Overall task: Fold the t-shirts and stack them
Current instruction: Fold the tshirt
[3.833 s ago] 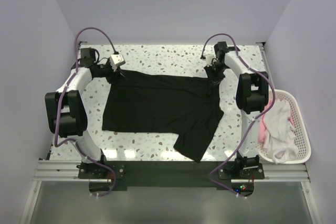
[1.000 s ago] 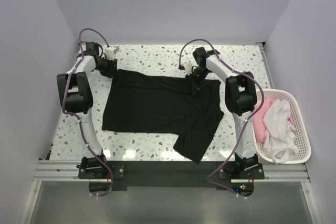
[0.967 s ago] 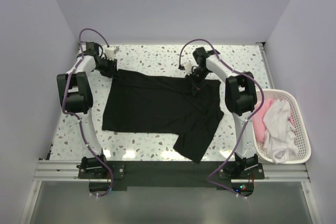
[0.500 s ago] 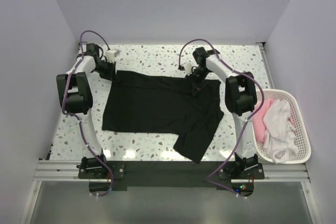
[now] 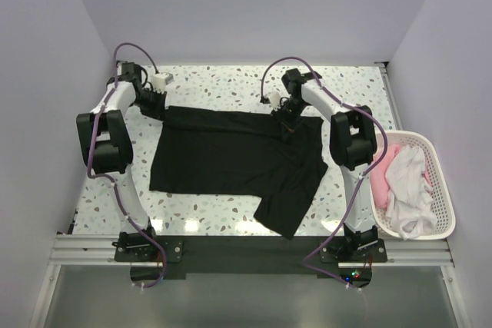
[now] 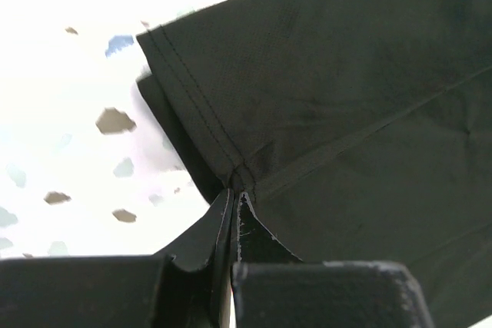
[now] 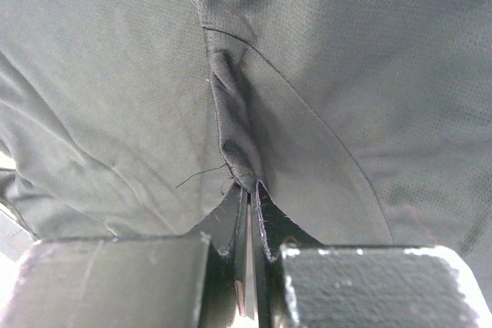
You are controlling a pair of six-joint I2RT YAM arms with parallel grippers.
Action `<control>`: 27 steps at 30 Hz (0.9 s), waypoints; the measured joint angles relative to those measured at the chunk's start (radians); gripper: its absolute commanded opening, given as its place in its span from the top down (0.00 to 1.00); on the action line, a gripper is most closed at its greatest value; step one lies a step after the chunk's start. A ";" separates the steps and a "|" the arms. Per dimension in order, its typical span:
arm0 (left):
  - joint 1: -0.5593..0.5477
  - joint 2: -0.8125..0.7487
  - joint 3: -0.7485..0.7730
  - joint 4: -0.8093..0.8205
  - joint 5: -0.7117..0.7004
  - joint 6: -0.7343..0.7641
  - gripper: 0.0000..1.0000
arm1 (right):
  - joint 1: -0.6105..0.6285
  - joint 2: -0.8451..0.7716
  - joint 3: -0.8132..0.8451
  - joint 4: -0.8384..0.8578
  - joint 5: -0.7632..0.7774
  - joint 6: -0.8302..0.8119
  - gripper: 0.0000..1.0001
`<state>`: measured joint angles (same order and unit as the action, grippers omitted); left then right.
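A white table (image 5: 231, 82) flecked with grey, brown and bluish chips filled the middle of the overhead view, brightly lit along its near edge. In the left wrist view the flecks showed as scattered brown and blue spots on a glaring white surface. Plain lavender walls (image 5: 254, 13) closed the table in at the back and on both sides. A white slatted plastic basket (image 5: 441, 182) sat just beside the table's right edge, toward the near corner. Along the near edge ran an aluminium rail (image 5: 81, 247) with a black plate (image 5: 246, 255) lying on it, and a dull grey surface (image 5: 246, 297) lay below.
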<state>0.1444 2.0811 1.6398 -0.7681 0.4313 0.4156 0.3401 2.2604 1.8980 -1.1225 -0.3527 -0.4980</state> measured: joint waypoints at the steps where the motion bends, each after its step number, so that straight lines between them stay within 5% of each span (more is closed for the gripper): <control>1: 0.000 0.000 0.000 -0.014 -0.006 0.006 1.00 | 0.000 -0.002 0.000 -0.003 0.000 -0.002 1.00; 6: 0.001 0.007 0.000 -0.053 -0.032 0.024 1.00 | 0.000 -0.005 0.005 -0.019 0.000 -0.012 1.00; 10: 0.001 0.030 0.000 -0.059 -0.043 0.028 0.85 | 0.006 -0.005 0.013 -0.036 0.000 -0.021 1.00; 19: 0.001 0.039 -0.003 -0.059 -0.039 0.032 0.80 | 0.076 -0.005 0.017 -0.068 -0.002 -0.033 0.99; 24: 0.001 0.033 -0.013 -0.057 -0.026 0.033 0.80 | 0.130 -0.005 0.016 -0.077 -0.018 -0.003 0.77; 27: 0.001 0.020 -0.029 -0.058 -0.014 0.034 0.80 | 0.153 -0.005 0.015 -0.095 -0.064 0.024 0.71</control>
<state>0.1455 2.1014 1.6104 -0.8257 0.4175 0.4492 0.4931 2.2559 1.9129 -1.2175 -0.4164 -0.4740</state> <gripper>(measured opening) 0.200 0.257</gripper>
